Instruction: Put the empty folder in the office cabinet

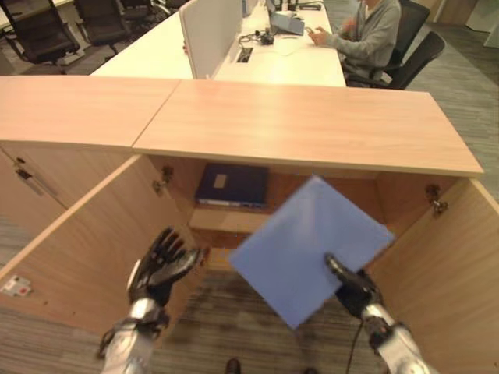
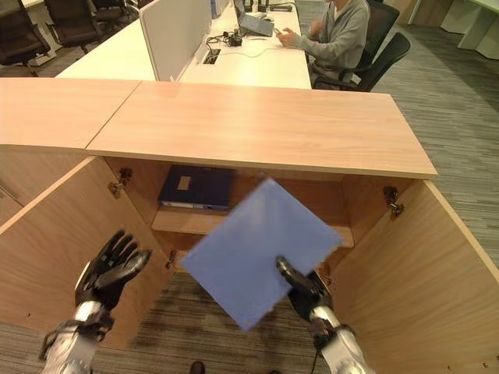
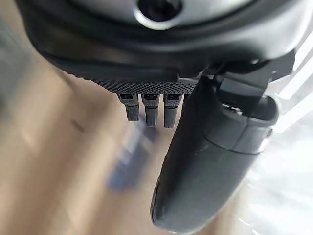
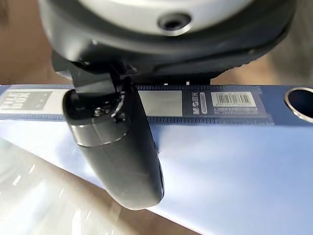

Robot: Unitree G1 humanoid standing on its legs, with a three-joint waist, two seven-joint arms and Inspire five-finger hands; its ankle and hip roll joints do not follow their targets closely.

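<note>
While the right hand (image 1: 355, 288) pinched the spine edge of the flat, smooth blue folder (image 1: 308, 245), held tilted in front of the open wood-grain cabinet (image 1: 93, 226), that slick cover looked liable to pivot or slip. It might catch the shelf (image 1: 214, 220) edge, where a dark binder (image 1: 232, 184) lay. Left hand (image 1: 162, 265) hung beside, fingers spread, empty.

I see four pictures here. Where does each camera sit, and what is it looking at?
Left eye view: on the head, looking down into the open cabinet; both hands show.
Right eye view: beside it, same scene; the right hand holds the blue folder.
Left wrist view: on the left arm, along the open left hand.
Right wrist view: on the right arm, thumb on the folder.
Both eye views share the folder and the cabinet.
</note>
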